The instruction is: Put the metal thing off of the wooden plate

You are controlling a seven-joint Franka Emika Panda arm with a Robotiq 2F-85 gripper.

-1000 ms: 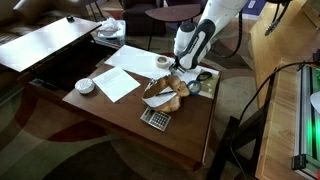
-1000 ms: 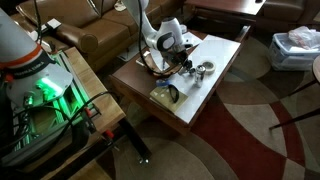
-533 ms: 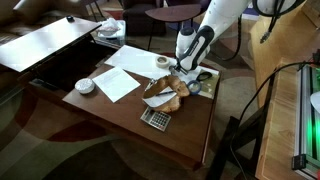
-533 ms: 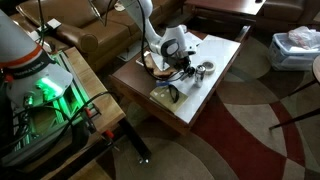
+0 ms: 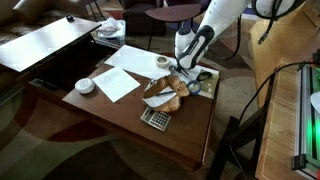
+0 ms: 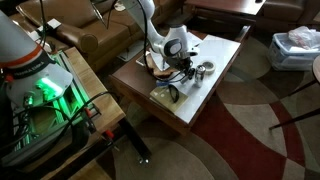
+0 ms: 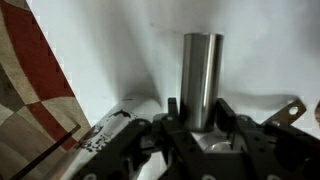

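In the wrist view the metal thing [image 7: 201,75] is a shiny silvery tube-like piece standing upright between my gripper's [image 7: 197,104] fingers, which are opening, with pale sheet behind. In both exterior views the gripper [image 5: 184,68] [image 6: 180,62] hangs low over the white sheet beside the wooden plate [image 5: 160,100], a light-brown uneven dish in the middle of the dark table. The metal thing is too small to make out in the exterior views.
A flat grey keypad device [image 5: 155,118] lies near the table's front edge. A white round bowl [image 5: 85,86] and white paper sheets [image 5: 122,82] lie beside the plate. A small round object [image 5: 163,62] sits behind it. A sofa stands next to the table [image 6: 215,95].
The arm and gripper have shifted only slightly over the white sheet beside the plate. The grip on the metal thing is opening.
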